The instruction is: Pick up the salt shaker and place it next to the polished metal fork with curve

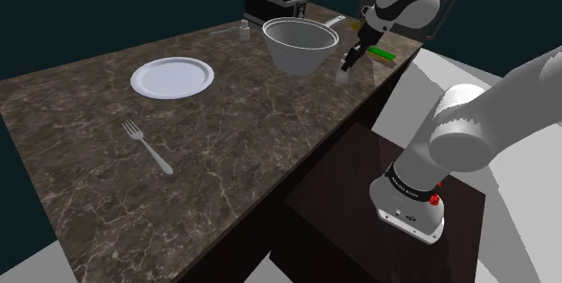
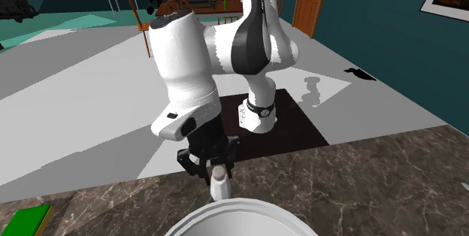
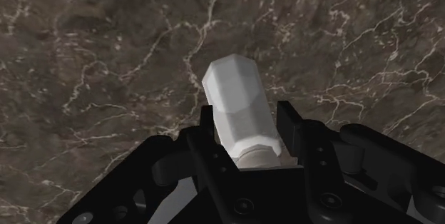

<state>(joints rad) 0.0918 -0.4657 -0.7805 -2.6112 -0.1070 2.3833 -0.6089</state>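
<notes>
Pincer (image 3: 246, 119): clasps the white faceted salt shaker (image 3: 239, 105).
Place: dark veined countertop (image 1: 234, 146), stand-side edge.
Hidden: shaker's gripped end, inside the pincer.

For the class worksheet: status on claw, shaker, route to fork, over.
Claw shut on white salt shaker. Shaker beside grey pot, fork far across counter. White plate near the route.

Dark veined marble countertop (image 1: 252, 137), glossy white plate (image 1: 172, 78), shiny metal fork (image 1: 149, 149), matt white salt shaker (image 3: 239, 112)
</notes>
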